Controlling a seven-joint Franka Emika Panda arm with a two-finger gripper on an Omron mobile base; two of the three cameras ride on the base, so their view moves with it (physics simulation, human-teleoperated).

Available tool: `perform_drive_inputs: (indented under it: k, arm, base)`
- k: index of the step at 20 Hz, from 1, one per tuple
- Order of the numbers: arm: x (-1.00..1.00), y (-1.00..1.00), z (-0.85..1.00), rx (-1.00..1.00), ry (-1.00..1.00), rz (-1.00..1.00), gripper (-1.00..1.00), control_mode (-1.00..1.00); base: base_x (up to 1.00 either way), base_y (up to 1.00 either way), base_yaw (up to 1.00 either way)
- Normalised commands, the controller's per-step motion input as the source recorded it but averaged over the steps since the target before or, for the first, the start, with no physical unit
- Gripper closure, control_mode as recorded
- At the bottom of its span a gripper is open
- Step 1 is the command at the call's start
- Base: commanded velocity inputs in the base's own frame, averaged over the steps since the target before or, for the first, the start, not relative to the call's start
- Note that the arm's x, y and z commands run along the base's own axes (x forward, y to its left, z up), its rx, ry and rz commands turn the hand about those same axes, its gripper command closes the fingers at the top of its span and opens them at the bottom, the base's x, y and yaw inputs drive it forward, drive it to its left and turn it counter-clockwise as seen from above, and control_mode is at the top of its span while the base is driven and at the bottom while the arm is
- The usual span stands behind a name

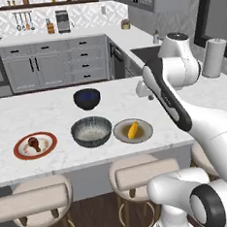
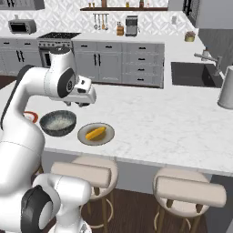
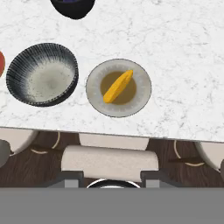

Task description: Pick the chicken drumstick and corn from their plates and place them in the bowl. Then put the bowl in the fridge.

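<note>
While the pincer [image 3: 112, 177] gapes, yellow corn [image 3: 117, 86] lies beside ribbed bowl [image 3: 42, 74].

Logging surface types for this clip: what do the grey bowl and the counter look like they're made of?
The bowl looks like glazed ceramic: dark ribbed outside, pale speckled inside. The counter looks like polished white marble, going by its faint grey veins, though it could be an imitation.

The arm [image 1: 194, 123] is showing smooth, glossy white shells over rounded, tube-like links. Dark grey to black bands are ringing its joints, and a long black strip is running along one link. A round grey cap is closing a lower joint [image 1: 208, 205]. The white wrist block [image 2: 84, 93] is tapering toward the pincer, carrying small dark parts underneath.
</note>
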Motion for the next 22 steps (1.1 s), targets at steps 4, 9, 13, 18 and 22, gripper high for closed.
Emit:
perform_drive_inputs:
  k: [4, 9, 13, 18, 22]
  arm:
    - [-0.01, 0.00, 0.00, 0.00, 0.00, 0.00, -1.00, 1.00]
    - [0.00, 0.00, 0.00, 0.00, 0.00, 0.00, -1.00, 1.00]
    - [0.00, 0.00, 0.00, 0.00, 0.00, 0.00, -1.00, 1.00]
    - [0.00, 0.00, 0.00, 0.00, 0.00, 0.00, -1.00, 1.00]
    - [0.00, 0.00, 0.00, 0.00, 0.00, 0.00, -1.00, 1.00]
  base:
    - [-0.09, 0.22, 0.00]
    - [-0.13, 0.43, 0.00]
    - [0.00, 0.47, 0.00]
    - [0.00, 0.72, 0.00]
    - [0.08, 0.78, -0.02]
